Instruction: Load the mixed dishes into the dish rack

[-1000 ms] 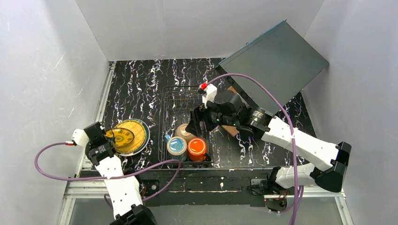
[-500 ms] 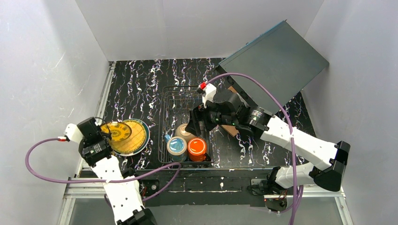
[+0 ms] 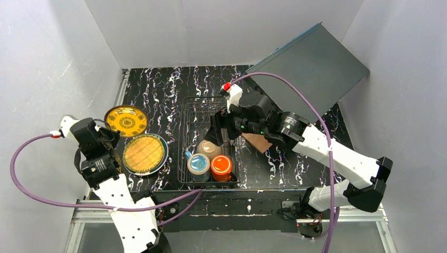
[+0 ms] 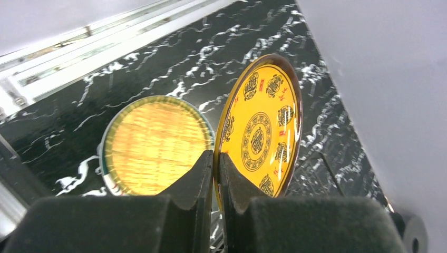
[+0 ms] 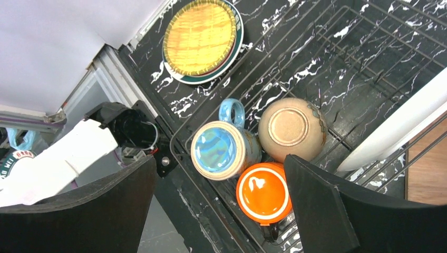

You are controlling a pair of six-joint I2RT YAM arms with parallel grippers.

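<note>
My left gripper (image 4: 216, 158) is shut on the rim of the yellow ornate plate (image 4: 263, 124), which it holds tilted on edge above the table at the far left (image 3: 125, 120). Below it a plate with a woven-looking yellow face and a white-green rim (image 3: 145, 154) lies flat. The dish rack (image 3: 182, 137) holds a blue mug (image 5: 221, 150), an orange mug (image 5: 262, 193) and a tan bowl (image 5: 291, 128), all upside down. A white curved edge (image 5: 400, 126), seemingly a plate standing in the rack, shows at the right. My right gripper (image 5: 220, 158) hangs open over the rack, holding nothing.
A large grey slanted panel (image 3: 308, 68) leans at the back right. A brown wooden board (image 3: 258, 141) lies beside the rack's right side, under my right arm. White walls close in on the left, the back and the right. The left arm's purple cable (image 3: 31, 179) loops out to the left.
My left gripper has lifted the yellow ornate plate off the woven-faced plate and carried it up and away to the left. My right gripper has drifted slightly toward the back.
</note>
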